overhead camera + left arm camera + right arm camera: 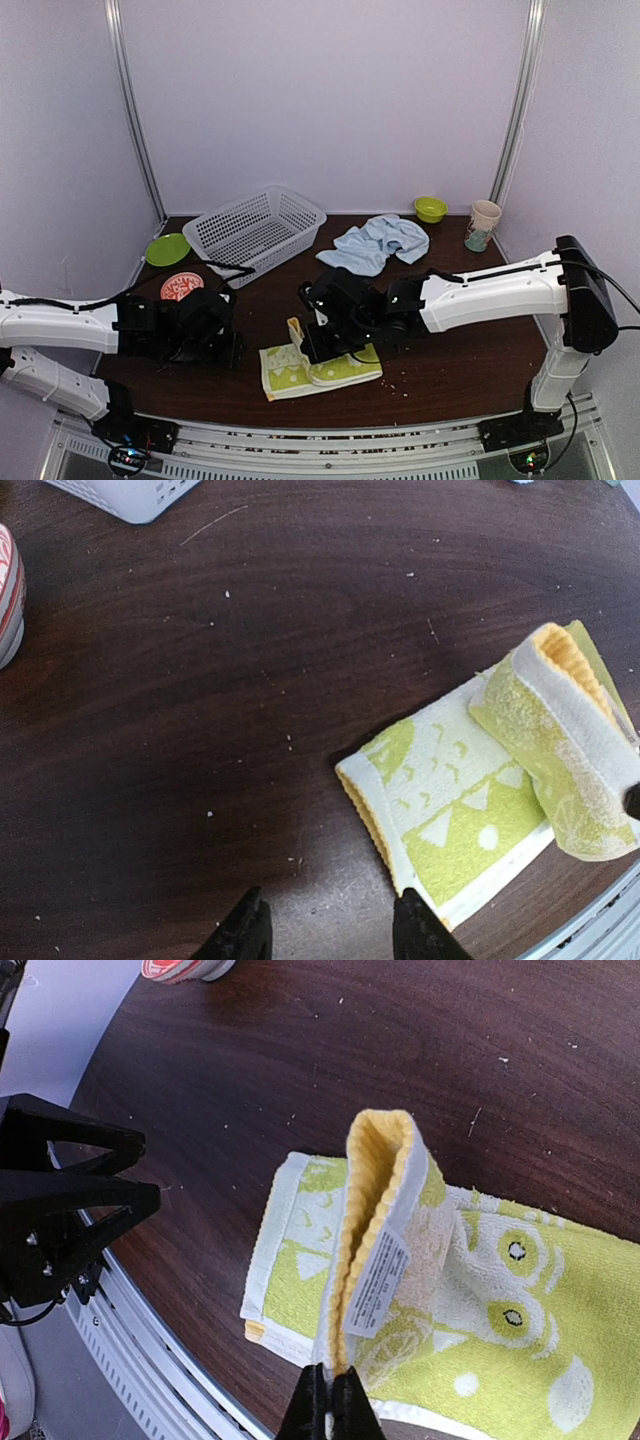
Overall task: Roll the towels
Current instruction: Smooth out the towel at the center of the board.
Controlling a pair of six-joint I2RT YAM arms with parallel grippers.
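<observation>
A lime-green and yellow towel (318,368) lies near the table's front edge. My right gripper (331,1400) is shut on a raised fold of the lime-green towel (385,1230), pinching its yellow underside; a white care label hangs beside the fold. In the top view my right gripper (312,345) sits over the towel's middle. My left gripper (325,930) stands open just left of the lime-green towel (460,800), with bare table between its fingers; in the top view my left gripper (228,345) stands beside it. A pale blue towel (375,243) lies crumpled at the back.
A white mesh basket (255,230) stands at the back left, with a green plate (167,249) and a red-patterned dish (181,286) to its left. A green bowl (430,208) and a paper cup (483,225) stand at the back right. A metal rail (330,450) runs along the front.
</observation>
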